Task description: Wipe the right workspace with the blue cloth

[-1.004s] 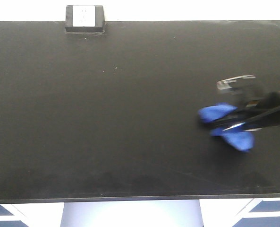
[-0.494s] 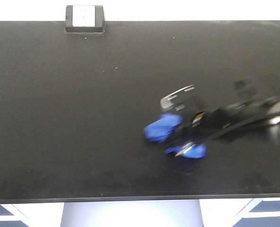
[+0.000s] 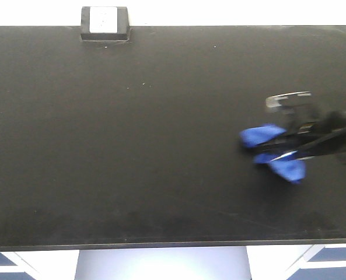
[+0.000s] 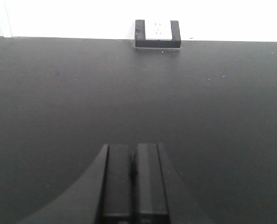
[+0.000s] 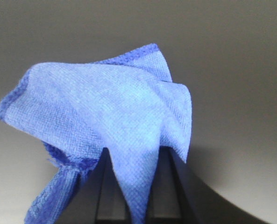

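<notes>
Right gripper [image 3: 289, 153]: we're clamped on the fuzzy royal-blue microfibre cloth [image 3: 272, 150], low over the matte black benchtop [image 3: 132, 146], right side.
Left gripper [image 4: 133, 175]: jaws together, empty.
Risk: bunched folds could skim without wiping, or slip loose.

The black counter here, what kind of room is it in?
Probably a lab or workshop. A wide matte black benchtop stands against a white wall, with a small black box with a white face at its back edge, perhaps a power outlet.
</notes>
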